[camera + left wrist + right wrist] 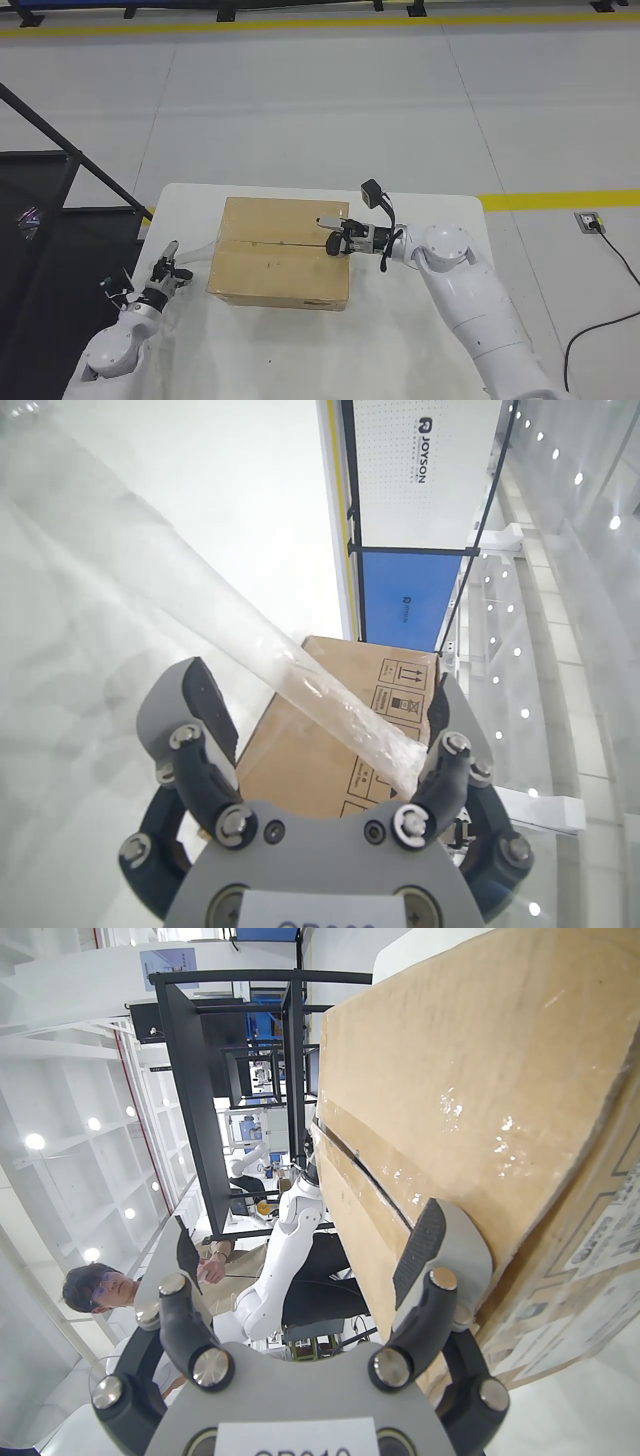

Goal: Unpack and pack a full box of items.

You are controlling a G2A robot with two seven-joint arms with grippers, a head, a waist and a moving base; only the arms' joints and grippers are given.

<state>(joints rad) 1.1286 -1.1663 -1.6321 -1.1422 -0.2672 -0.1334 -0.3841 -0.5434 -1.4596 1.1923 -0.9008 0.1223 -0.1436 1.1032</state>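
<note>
A brown cardboard box (pixel 280 265) lies on the white table (pixel 420 340), flaps down, with a seam (pixel 280 243) across its top. My right gripper (pixel 328 235) is open at the box's right edge, one finger (pixel 425 1248) resting on the lid beside the seam (pixel 360 1163) of the box (pixel 450 1078), the other held off it. My left gripper (pixel 168 262) sits low at the table's left, open (pixel 320 680), facing the box's side (pixel 300 760). A strip of clear tape (pixel 350 720) hangs from the box's left edge and stretches away; it spans box to gripper (pixel 197 252).
A black frame bar (pixel 60 150) and a dark panel (pixel 40 260) stand just off the table's left edge. Bare tabletop lies in front of the box and to its right, around the right arm (pixel 470 300).
</note>
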